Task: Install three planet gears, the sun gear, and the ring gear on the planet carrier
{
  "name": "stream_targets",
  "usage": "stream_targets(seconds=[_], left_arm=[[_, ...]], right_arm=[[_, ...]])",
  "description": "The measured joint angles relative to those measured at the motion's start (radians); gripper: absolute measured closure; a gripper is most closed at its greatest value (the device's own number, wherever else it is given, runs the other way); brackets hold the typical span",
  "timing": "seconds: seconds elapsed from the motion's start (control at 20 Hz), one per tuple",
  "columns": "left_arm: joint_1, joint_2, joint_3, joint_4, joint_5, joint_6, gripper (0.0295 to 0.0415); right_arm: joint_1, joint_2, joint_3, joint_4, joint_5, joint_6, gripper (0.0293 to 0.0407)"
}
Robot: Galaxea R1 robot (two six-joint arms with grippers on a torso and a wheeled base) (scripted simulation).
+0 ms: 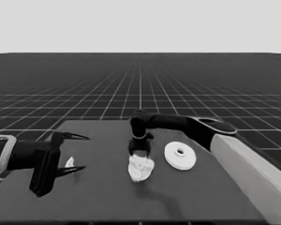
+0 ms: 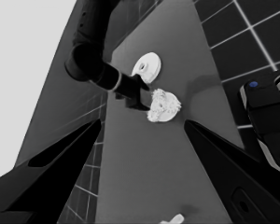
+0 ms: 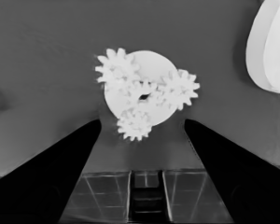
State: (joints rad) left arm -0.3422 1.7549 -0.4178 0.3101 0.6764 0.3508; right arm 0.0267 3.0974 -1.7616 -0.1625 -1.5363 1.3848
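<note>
we are hovering our right pincer, spread wide and empty, just above the smaller round part, which is carrying four meshed gears. the larger round part is lying just beside it on the desk; it looks rigid and smooth, so we judge gripping its raised central hub safest. our left pincer is waiting, spread wide, well apart.

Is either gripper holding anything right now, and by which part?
Nothing. The right gripper hovers open above the gears on the smaller round part; the left gripper waits open.
</note>
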Motion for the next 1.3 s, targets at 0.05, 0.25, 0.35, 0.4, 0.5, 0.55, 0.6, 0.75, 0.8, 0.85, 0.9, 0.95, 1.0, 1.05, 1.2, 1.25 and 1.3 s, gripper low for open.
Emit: stream_targets(seconds=[0.05, 0.25, 0.35, 0.4, 0.5, 0.55, 0.6, 0.75, 0.8, 0.85, 0.9, 0.95, 1.0, 1.05, 1.2, 1.25, 1.3], left_arm=[[0.0, 0.0, 0.0, 0.0, 0.0, 0.0, 0.0326], [0.0, 0.0, 0.0, 0.0, 0.0, 0.0, 0.0326], [0.0, 0.0, 0.0, 0.0, 0.0, 0.0, 0.0326], [0.0, 0.0, 0.0, 0.0, 0.0, 0.0, 0.0326], [0.0, 0.0, 0.0, 0.0, 0.0, 0.0, 0.0326], [0.0, 0.0, 0.0, 0.0, 0.0, 0.0, 0.0326], [0.0, 0.0, 0.0, 0.0, 0.0, 0.0, 0.0326], [0.0, 0.0, 0.0, 0.0, 0.0, 0.0, 0.0326], [0.0, 0.0, 0.0, 0.0, 0.0, 0.0, 0.0326], [0.0, 0.0, 0.0, 0.0, 0.0, 0.0, 0.0326], [0.0, 0.0, 0.0, 0.0, 0.0, 0.0, 0.0326], [0.0, 0.0, 0.0, 0.0, 0.0, 0.0, 0.0326], [0.0, 0.0, 0.0, 0.0, 0.0, 0.0, 0.0326], [0.0, 0.0, 0.0, 0.0, 0.0, 0.0, 0.0326], [0.0, 0.0, 0.0, 0.0, 0.0, 0.0, 0.0326], [0.0, 0.0, 0.0, 0.0, 0.0, 0.0, 0.0326], [0.0, 0.0, 0.0, 0.0, 0.0, 0.0, 0.0326]], right_arm=[[0.002, 0.0, 0.0, 0.002, 0.0, -0.018, 0.0315], [-0.119, -0.276, 0.462, -0.214, 0.147, -0.446, 0.0296], [-0.304, -0.981, 1.056, -0.424, 0.282, -0.853, 0.0311], [-0.339, -1.134, 1.187, -0.469, 0.312, -0.942, 0.0314], [-0.368, -1.271, 1.311, -0.512, 0.341, -1.025, 0.0315], [-0.374, -1.299, 1.338, -0.522, 0.347, -1.043, 0.0315], [-0.377, -1.316, 1.353, -0.527, 0.351, -1.054, 0.0315], [-0.047, -1.065, 1.087, -0.095, 0.142, -0.668, 0.0302], [0.07, -0.85, 0.727, 0.019, 0.104, -0.554, 0.0307], [0.072, -0.719, 0.461, 0.049, 0.078, -0.533, 0.0311], [0.067, -0.632, 0.273, 0.065, 0.061, -0.54, 0.0313], [0.064, -0.571, 0.144, 0.074, 0.051, -0.554, 0.0314], [0.062, -0.531, 0.057, 0.079, 0.045, -0.568, 0.0315], [0.061, -0.505, 0.0, 0.082, 0.041, -0.579, 0.0315], [0.058, -0.471, -0.072, 0.085, 0.037, -0.596, 0.0315], [-0.006, -0.454, -0.111, 0.034, 0.088, -0.612, 0.0315], [-0.056, -0.438, -0.148, 0.007, 0.121, -0.627, 0.0315]])
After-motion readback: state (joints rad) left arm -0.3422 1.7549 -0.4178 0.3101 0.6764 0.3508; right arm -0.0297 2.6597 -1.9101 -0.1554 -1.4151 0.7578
